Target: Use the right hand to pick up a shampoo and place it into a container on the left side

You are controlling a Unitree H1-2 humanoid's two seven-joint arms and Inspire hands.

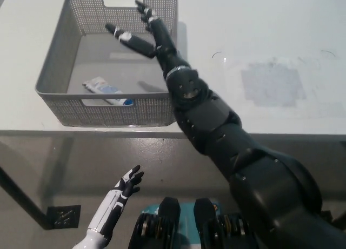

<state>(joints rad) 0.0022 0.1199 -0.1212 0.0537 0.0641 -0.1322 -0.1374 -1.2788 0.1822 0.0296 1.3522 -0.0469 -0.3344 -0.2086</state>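
A white shampoo tube (107,91) with a blue cap lies flat on the floor of the grey perforated basket (54,71), near its front wall. My black right hand (146,34) hovers over the basket's right back part, open with fingers spread, holding nothing and apart from the tube. My white left hand (123,189) rests low at the lower left, below the table edge, fingers apart.
The basket stands on the white table's left part. A clear plastic sheet with a grey patch (270,84) lies on the table to the right. The table's front edge (81,131) runs across the middle of the picture.
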